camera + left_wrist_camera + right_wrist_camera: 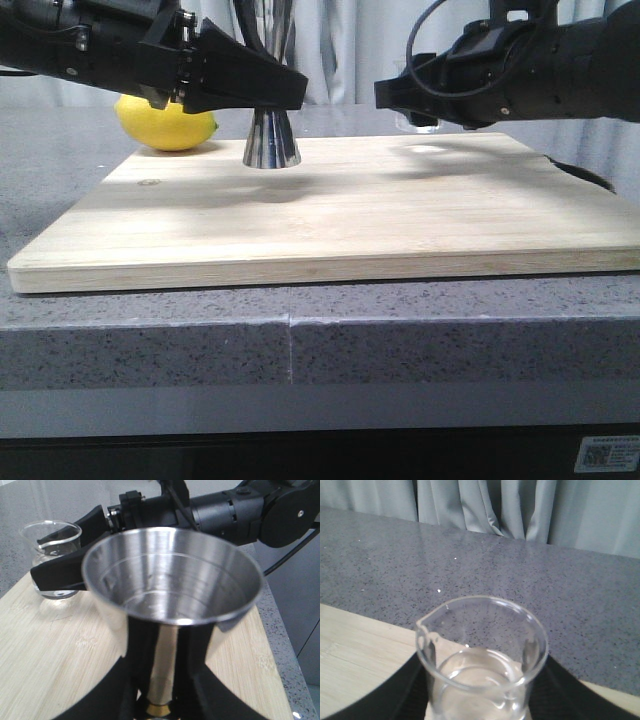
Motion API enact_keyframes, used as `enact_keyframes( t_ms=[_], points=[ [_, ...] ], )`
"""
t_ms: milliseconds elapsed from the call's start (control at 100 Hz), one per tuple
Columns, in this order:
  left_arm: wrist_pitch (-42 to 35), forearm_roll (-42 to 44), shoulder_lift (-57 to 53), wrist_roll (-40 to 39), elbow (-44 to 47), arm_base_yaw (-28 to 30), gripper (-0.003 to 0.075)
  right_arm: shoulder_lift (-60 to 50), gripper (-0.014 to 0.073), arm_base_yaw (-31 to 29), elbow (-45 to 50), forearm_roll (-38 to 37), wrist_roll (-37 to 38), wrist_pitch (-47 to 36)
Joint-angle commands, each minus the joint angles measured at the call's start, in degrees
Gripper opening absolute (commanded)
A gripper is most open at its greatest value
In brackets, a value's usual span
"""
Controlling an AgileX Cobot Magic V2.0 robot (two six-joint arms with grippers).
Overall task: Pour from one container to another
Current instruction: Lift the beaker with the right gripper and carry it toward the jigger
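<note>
I'm gripping the jigger with my left gripper, clamped at its waist; right gripper is hugging the beaker, probably closed on it.

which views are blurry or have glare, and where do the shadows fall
Front view: sharp; soft shadows lie on the cutting board under both arms, and the jigger mirrors its surroundings. Left wrist view: the jigger's near rim is soft, glare streaks its inner wall, and the beaker behind is fairly clear. Right wrist view: the beaker is slightly soft, with no harsh glare.
</note>
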Motion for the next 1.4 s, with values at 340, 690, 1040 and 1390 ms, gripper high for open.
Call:
enact_keyframes(
  t_ms=[340,690,1040,1390],
  points=[
    [5.78,-4.19,-3.17,-0.45,-1.62,-0.54,-0.0019,-10.46,0.0246,0.01,-1.64,-4.36,-0.12,1.67],
    [5.78,-4.05,-3.17,-0.45,-1.62,-0.54,-0.0019,-17.67,0.0246,0.01,-1.64,-8.65,-0.12,7.62],
    [5.78,-4.05,-3.17,-0.45,-1.62,-0.54,-0.0019,-23.72,0.0246,0.38,-1.64,-13.38,-0.12,13.63],
    [5.78,-4.18,-3.17,-0.45,-1.62,-0.54,-0.0019,-24.89,0.0246,3.98,-2.9,-18.03,-0.12,16.82]
  ],
)
